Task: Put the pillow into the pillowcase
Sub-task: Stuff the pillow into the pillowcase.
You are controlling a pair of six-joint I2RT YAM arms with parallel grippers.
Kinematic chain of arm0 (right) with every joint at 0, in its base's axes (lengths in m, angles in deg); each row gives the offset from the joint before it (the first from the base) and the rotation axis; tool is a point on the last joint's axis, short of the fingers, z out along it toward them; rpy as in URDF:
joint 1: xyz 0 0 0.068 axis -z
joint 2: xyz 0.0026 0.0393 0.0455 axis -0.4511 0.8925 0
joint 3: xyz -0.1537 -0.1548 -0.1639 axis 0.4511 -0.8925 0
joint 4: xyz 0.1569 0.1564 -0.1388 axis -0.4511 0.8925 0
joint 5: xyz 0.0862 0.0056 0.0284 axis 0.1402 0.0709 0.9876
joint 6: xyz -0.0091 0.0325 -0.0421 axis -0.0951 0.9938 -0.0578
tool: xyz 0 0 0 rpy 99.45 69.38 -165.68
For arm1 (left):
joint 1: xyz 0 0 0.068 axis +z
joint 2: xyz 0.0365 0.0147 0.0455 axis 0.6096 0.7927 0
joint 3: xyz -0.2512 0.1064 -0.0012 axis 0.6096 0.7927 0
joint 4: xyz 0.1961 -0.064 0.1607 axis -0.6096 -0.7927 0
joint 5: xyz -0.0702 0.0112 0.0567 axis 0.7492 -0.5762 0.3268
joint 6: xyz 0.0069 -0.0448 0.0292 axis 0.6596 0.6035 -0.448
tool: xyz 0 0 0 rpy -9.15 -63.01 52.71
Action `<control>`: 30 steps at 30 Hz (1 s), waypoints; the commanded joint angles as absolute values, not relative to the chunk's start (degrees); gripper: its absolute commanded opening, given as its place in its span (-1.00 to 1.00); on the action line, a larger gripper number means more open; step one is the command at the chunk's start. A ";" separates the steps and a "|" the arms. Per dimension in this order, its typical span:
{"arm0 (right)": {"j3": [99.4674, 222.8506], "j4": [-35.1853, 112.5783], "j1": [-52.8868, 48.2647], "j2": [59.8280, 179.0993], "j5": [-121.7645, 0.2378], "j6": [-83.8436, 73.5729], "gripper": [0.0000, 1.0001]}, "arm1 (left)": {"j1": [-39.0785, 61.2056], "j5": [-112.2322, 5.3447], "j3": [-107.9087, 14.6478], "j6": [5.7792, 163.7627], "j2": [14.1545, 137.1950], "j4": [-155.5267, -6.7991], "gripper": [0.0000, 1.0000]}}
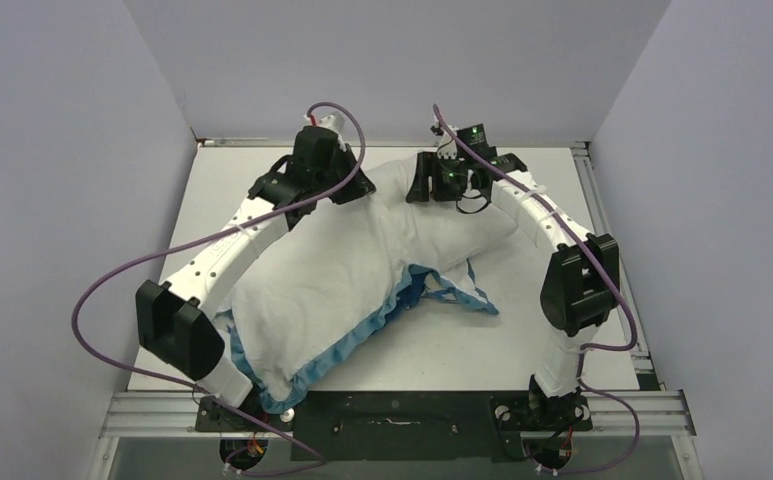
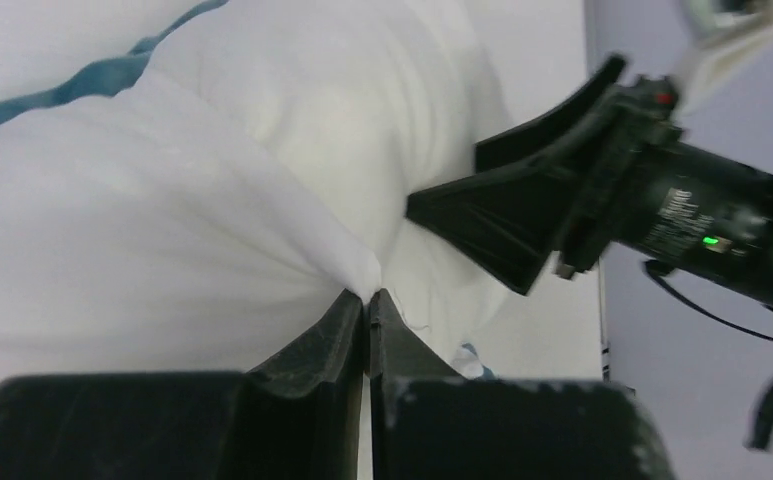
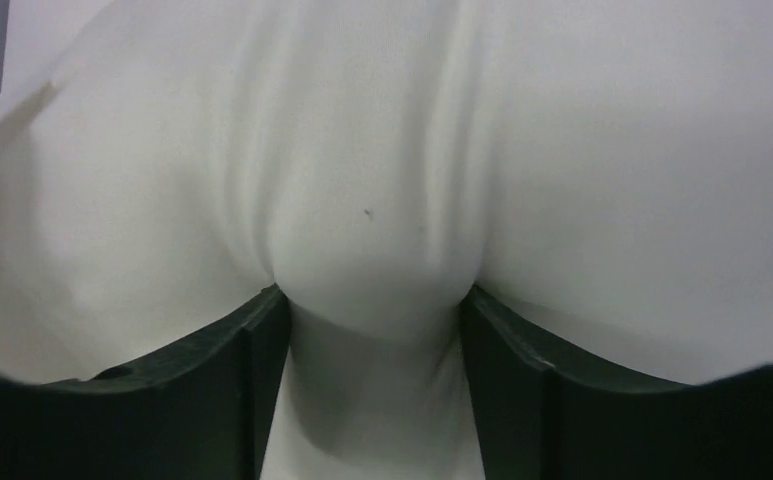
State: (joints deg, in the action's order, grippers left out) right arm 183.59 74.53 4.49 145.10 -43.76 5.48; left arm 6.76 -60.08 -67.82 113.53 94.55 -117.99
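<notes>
The pillow (image 1: 462,225), raised between both jaws above the bench (image 1: 522,330), is being held thinly, the left jaws shut on a mere fold and the right jaws partway apart round a bulge, so slipping is being risked once it is pulled into the pillowcase (image 1: 457,290) in front of them.

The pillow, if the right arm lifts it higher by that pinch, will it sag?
Probably sags: the pillow bulges between the jaws of the right gripper, so it looks squashy, not stiff. Creases run from that pinch, so the loose fabric might slip. Its puffiness suggests light for its size.
</notes>
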 commanded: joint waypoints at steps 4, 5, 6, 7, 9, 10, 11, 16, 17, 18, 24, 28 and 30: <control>166.72 57.18 3.67 143.04 -17.91 16.95 -0.37 | 7.26 -40.61 -58.90 128.76 91.46 -77.15 -1.00; 164.76 53.95 3.43 142.02 -16.19 18.26 -0.46 | 7.12 -38.35 -60.10 129.88 93.01 -76.35 -1.00; 163.01 51.72 3.17 141.29 -14.36 19.42 -0.53 | 6.84 -36.19 -61.25 131.02 94.42 -75.20 -1.00; 161.24 49.59 2.82 140.43 -12.85 20.61 -0.61 | 6.50 -34.75 -62.13 132.03 95.56 -73.20 -1.00; 157.21 44.47 2.42 138.48 -10.08 23.50 -0.72 | 5.86 -33.13 -63.15 134.16 96.95 -69.81 -1.00; 154.87 40.29 2.20 137.35 -8.39 25.88 -0.75 | 5.53 -32.68 -63.52 135.21 97.41 -68.03 -1.00; 152.05 35.18 2.08 136.24 -6.96 28.79 -0.79 | 5.06 -32.13 -64.07 136.31 97.98 -66.90 -1.00; 139.53 9.60 0.63 132.77 -1.67 47.42 -0.90 | 2.17 -27.80 -70.61 137.25 101.72 -64.44 -1.00; 138.09 6.15 0.14 132.50 -0.93 49.88 -0.90 | 1.48 -27.51 -71.61 136.65 102.24 -64.95 -1.00; 136.95 3.09 -0.04 132.03 -0.73 51.91 -0.90 | 0.98 -27.58 -72.39 135.92 102.59 -66.01 -1.00; 140.25 20.12 1.99 129.63 -4.07 41.60 -0.83 | 1.24 -29.96 -71.35 131.67 101.31 -74.36 -1.00; 147.87 41.86 3.93 127.89 -11.93 25.70 -0.62 | 3.76 -33.76 -68.85 126.45 98.53 -83.73 -1.00; 151.58 49.81 4.76 127.00 -17.12 21.32 -0.42 | 5.37 -36.39 -67.78 123.01 97.54 -90.86 -1.00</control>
State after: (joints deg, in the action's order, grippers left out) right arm 144.16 30.33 6.70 131.11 -15.06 34.77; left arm 4.48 -33.41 -65.51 128.37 103.55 -88.65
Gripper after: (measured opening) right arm 0.211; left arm 0.007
